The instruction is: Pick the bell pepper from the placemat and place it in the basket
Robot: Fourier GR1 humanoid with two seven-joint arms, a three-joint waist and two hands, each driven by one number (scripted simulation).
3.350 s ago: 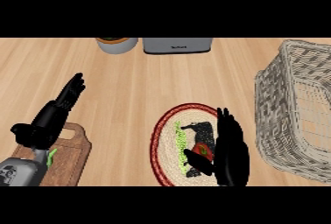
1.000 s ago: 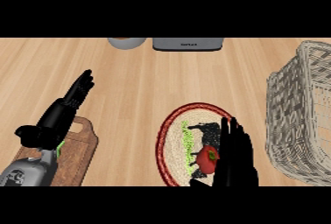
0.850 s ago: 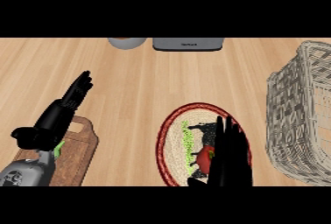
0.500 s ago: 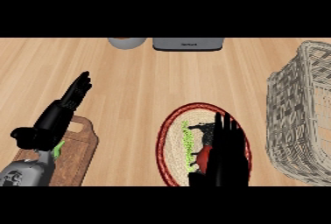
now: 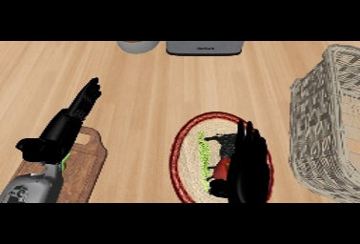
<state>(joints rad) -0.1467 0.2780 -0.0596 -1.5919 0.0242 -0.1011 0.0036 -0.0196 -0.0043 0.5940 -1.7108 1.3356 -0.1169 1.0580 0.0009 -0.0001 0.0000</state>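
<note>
Your black right hand is now covering more of the red bell pepper on the round red-rimmed woven placemat, fingers straight and not yet gripping, so you are still closing in for the grasp.

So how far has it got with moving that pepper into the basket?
Nothing is finished yet: the red bell pepper lies on the round placemat. In hand: the right hand is over the pepper, fingers straight, hiding most of it. Left to do: grasp it, lift it and carry it to the wicker basket at the right.
</note>
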